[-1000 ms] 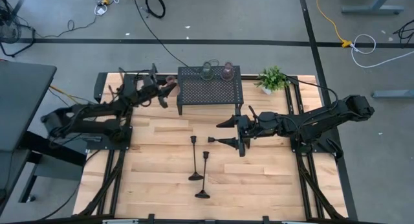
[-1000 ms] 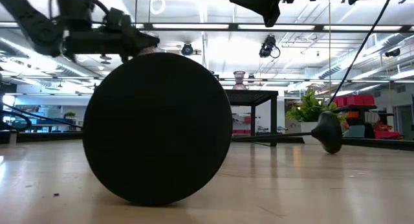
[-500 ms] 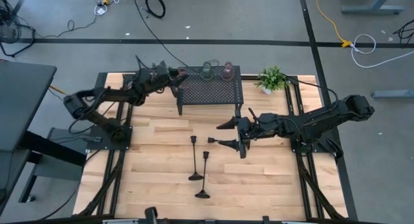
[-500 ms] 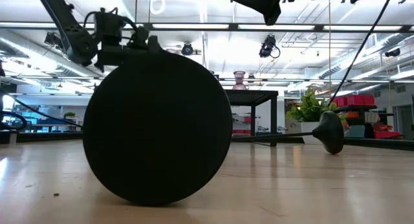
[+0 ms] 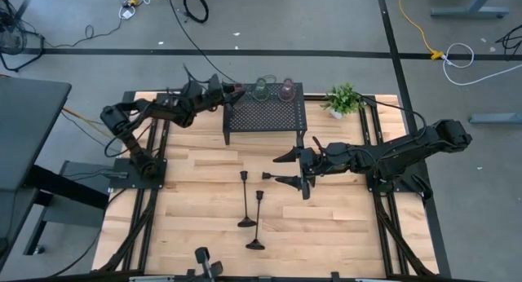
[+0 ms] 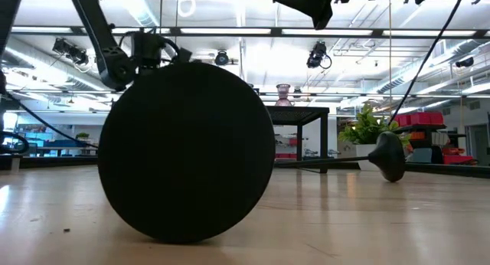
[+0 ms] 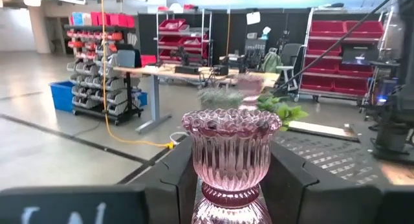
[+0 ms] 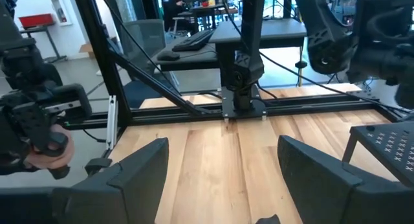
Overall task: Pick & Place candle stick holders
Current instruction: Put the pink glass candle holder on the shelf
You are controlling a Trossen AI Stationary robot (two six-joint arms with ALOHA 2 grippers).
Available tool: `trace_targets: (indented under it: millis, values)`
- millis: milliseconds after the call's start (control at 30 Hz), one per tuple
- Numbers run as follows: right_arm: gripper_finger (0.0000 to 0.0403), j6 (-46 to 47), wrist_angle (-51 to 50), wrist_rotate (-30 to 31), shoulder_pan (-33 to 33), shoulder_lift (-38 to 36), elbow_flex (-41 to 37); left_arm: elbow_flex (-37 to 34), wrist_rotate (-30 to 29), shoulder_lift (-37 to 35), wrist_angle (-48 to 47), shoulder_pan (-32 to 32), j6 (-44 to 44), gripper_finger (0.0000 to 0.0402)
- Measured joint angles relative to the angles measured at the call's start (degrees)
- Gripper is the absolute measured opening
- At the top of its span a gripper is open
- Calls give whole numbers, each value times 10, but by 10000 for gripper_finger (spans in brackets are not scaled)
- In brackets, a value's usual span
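Note:
My left gripper (image 5: 227, 93) is shut on a pinkish glass holder (image 7: 230, 149) at the left end of the black mesh rack (image 5: 265, 112). Two more glass holders, one greenish (image 5: 260, 90) and one pinkish (image 5: 285, 90), stand on the rack's top. Two black candlesticks (image 5: 245, 200) (image 5: 258, 221) lie on the table, bases toward the near edge; one base (image 6: 186, 152) fills the low view. A third lies with its base (image 6: 390, 156) to the right. My right gripper (image 5: 281, 168) is open and empty, raised above the table's middle. My left gripper pinches the pinkish holder between its two fingers (image 7: 178, 182), on the lower part of the ribbed cup and the waist (image 7: 228, 191). The fingers reach level from the table's left side. The holder sits upright; its foot is out of the frame.
A small green plant (image 5: 342, 99) stands at the far right beside the rack. Bare wood lies left of the lying candlesticks and along the near edge (image 5: 188, 225).
My left gripper has carried the pinkish holder toward the table's right and far edge, up to the rack's left end; the holder stays upright.

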Motion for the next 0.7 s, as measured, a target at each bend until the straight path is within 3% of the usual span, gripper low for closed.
trace_targets:
  millis: [300, 700]
  values:
    - [286, -12, -8, 0, 0, 0, 0, 12, 27, 24, 6, 42, -17, 136]
    - [286, -21, -8, 0, 0, 0, 0, 22, 1, 25, 6, 37, -20, 136]
